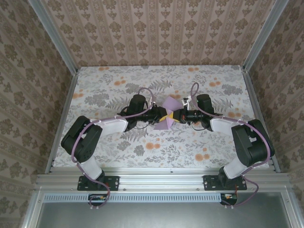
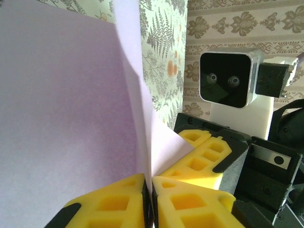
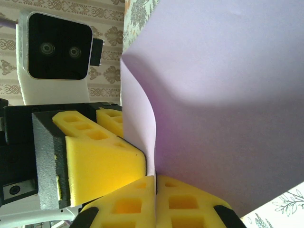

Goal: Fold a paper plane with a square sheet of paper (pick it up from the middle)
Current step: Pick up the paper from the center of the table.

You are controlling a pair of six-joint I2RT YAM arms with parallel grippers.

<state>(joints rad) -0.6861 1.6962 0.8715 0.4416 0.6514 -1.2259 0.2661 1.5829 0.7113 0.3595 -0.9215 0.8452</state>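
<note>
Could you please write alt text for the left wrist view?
A lavender paper sheet stands pinched between the yellow jaws of the left gripper, covering the frame's left half. The right gripper grips its far edge, wrist camera above.

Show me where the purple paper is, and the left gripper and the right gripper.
square sheet of paper (image 2: pixel 61 109), left wrist view, on its broad flat face.
left gripper (image 2: pixel 148 192), left wrist view, at the seam where its yellow fingertips meet on the paper.
right gripper (image 3: pixel 155 192), right wrist view, at the seam between its yellow fingertips.

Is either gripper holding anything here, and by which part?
Both. The left gripper and right gripper each pinch the square sheet of paper at its middle, from opposite sides.
</note>
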